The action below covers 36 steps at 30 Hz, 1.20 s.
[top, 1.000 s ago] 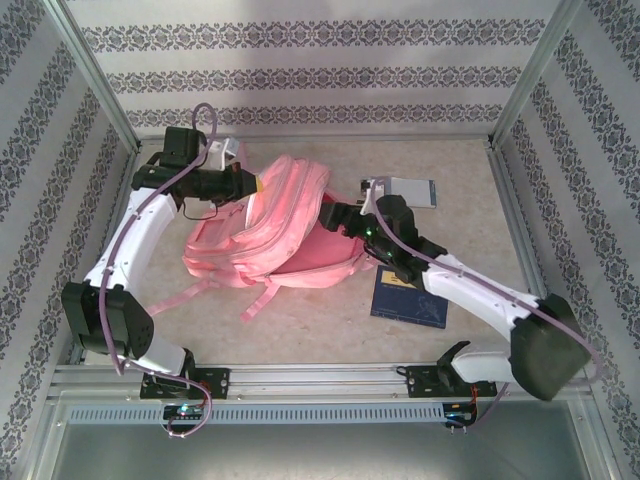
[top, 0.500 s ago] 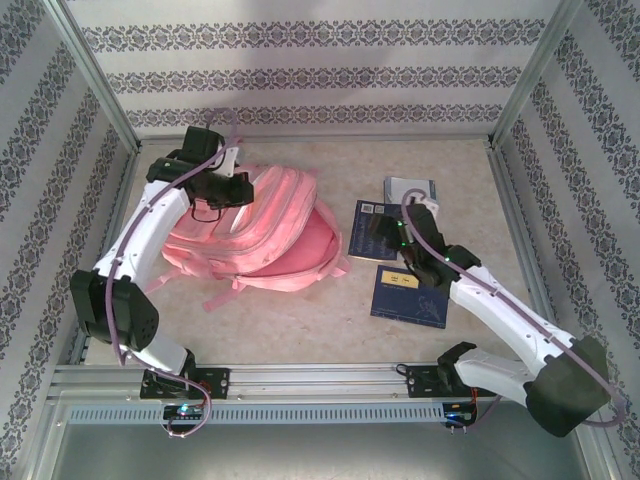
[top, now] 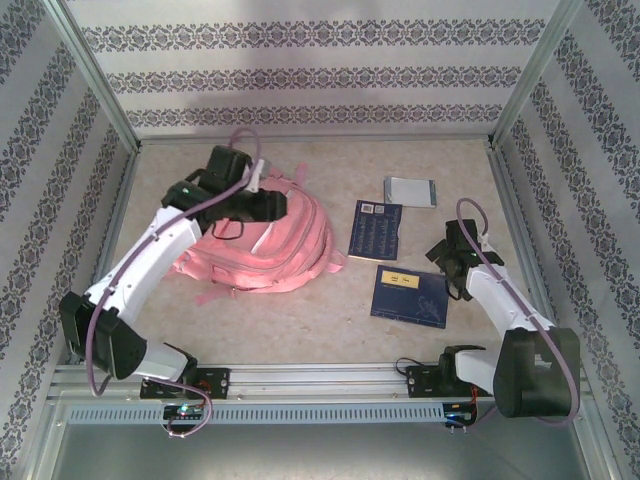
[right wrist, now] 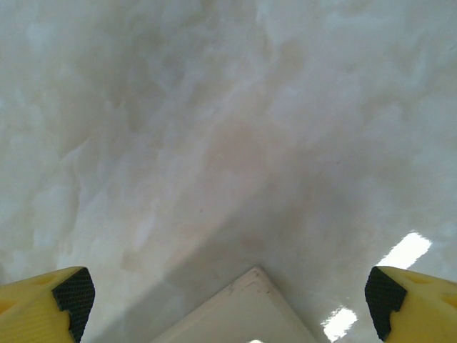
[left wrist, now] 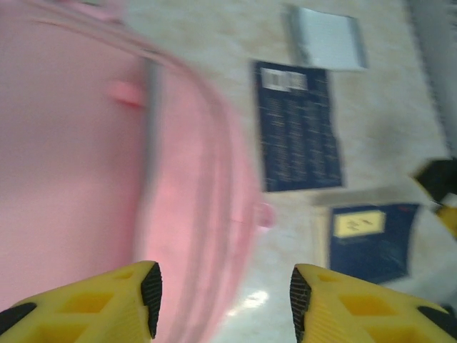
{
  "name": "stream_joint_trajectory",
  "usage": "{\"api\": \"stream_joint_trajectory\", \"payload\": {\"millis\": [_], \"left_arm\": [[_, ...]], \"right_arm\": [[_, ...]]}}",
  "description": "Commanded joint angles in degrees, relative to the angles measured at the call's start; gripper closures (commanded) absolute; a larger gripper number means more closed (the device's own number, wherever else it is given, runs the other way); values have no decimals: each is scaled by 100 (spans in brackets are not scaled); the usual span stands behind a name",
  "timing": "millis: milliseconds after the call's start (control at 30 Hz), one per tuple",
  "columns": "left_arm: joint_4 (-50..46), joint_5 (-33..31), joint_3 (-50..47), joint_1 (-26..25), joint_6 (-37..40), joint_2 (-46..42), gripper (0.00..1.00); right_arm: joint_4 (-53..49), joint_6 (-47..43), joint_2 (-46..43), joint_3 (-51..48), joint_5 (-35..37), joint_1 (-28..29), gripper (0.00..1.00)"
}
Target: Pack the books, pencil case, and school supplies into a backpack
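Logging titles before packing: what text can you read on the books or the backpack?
Far navy book: white label and rows of print, too small to read.
Near navy book: yellow label, blurred, unreadable.
Grey notebook, backpack: no text visible.

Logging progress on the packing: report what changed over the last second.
The right gripper pulled back from the backpack to the right side of the table, open. The left gripper opened, letting go of the backpack, which slumped flatter. The far navy book, the near navy book and the grey notebook stayed put.
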Motion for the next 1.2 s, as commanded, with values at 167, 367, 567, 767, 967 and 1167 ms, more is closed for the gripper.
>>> {"api": "stream_joint_trajectory", "payload": {"millis": [167,367,567,767,967,1167], "left_arm": [[2228,638,-970,-1638,-1345,871,39],[2580,986,-978,-1843,-1659,1776,39],[2593,1120,-1091,-1941,-1711,2222,39],[1950,839,-940,-2003,-1540,2600,42],[1360,45,-1143,-2003,-1191,2074,41],[1329,66,-1434,-2003,-1216,1889,40]], "right_arm": [[903,-165,79,-539,-2347,-10,4],[941,-117,-105,-803,-3305,198,6],[708,-207,-309,-840,-3275,1238,9],[187,-499,-314,-666,-2776,1540,9],[111,-801,-477,-692,-2856,1559,11],[27,-1155,-737,-740,-3105,1662,16]]}}
